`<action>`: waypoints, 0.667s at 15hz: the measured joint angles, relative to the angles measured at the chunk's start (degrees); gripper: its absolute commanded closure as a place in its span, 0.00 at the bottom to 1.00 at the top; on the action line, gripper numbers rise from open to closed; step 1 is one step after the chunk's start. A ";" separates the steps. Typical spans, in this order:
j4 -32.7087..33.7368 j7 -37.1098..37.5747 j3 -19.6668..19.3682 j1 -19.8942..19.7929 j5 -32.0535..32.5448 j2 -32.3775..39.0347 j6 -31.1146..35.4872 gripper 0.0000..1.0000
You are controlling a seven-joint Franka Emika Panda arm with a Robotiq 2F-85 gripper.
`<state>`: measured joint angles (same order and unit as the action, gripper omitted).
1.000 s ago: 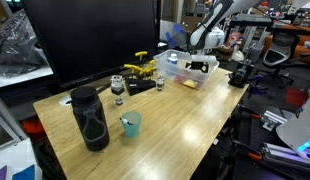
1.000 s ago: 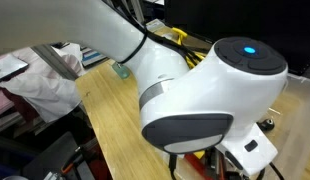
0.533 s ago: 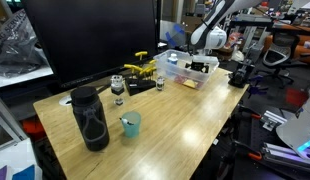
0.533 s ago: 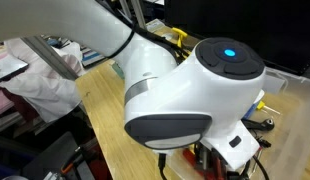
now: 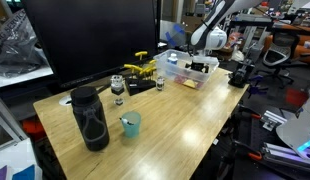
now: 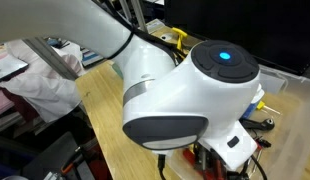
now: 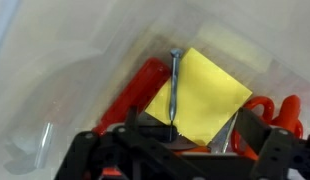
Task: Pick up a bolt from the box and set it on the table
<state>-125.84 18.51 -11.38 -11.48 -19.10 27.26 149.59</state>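
We're over the box [image 5: 173,63] at the far end of the table [image 5: 185,120]. The gripper [image 7: 175,150] hangs low inside it, jaws spread wide, nothing between the pads. In the wrist view the bolt [image 7: 174,85] lies straight up the frame on a yellow card [image 7: 210,95], with red pieces [image 7: 145,85] crowding its left side. Its near end sits right between our fingers. To do this well, we'd drop straight down, keep the shaft centred and close across it. Watch those red pieces: a finger landing on one could spoil the pinch. Then lift clear of the rim before swinging out to bare wood.
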 measured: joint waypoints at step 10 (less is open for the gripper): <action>-0.05 -14.63 4.96 -6.17 -5.12 0.13 -0.03 0.00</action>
<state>-125.89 3.87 -6.42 -17.64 -24.22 27.38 149.56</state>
